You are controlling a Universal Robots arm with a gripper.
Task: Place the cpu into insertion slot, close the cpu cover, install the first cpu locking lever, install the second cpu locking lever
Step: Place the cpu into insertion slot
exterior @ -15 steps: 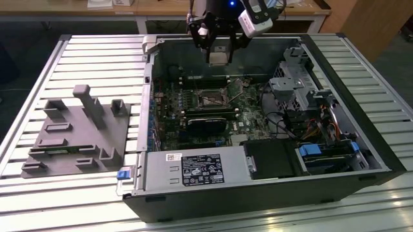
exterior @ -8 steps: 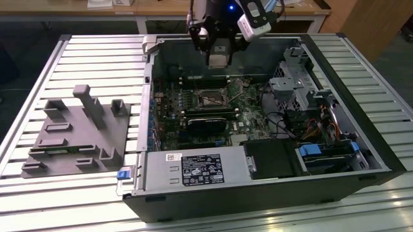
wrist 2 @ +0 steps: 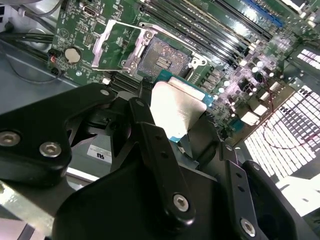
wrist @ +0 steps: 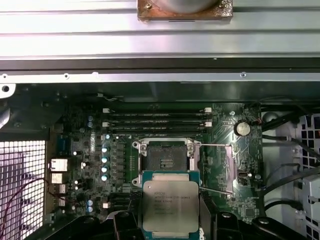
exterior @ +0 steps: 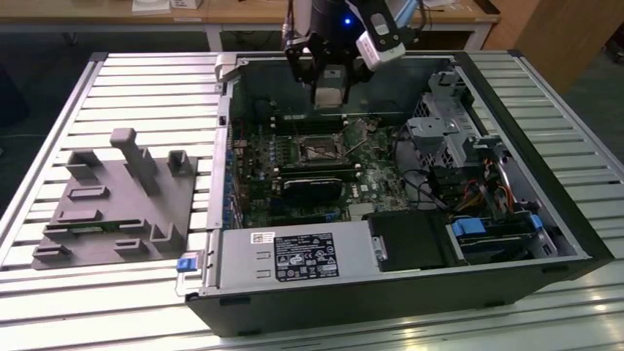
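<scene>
First wrist view: black tool (wrist: 170, 226) pinches flat square silver-topped cpu (wrist: 170, 202), apart from dark-centred insertion slot (wrist: 164, 159).

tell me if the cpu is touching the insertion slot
Apart. In the exterior view the gripper holds the cpu up in the air, well above the insertion slot. The first wrist view shows the slot's dark centre bare.

Slatted metal table (exterior: 146, 80), workshop setting.
Wooden bench (exterior: 88, 16) behind it, dark floor (exterior: 39, 66) beneath, wooden panel (exterior: 565, 36) at the exterior view's right.
</scene>
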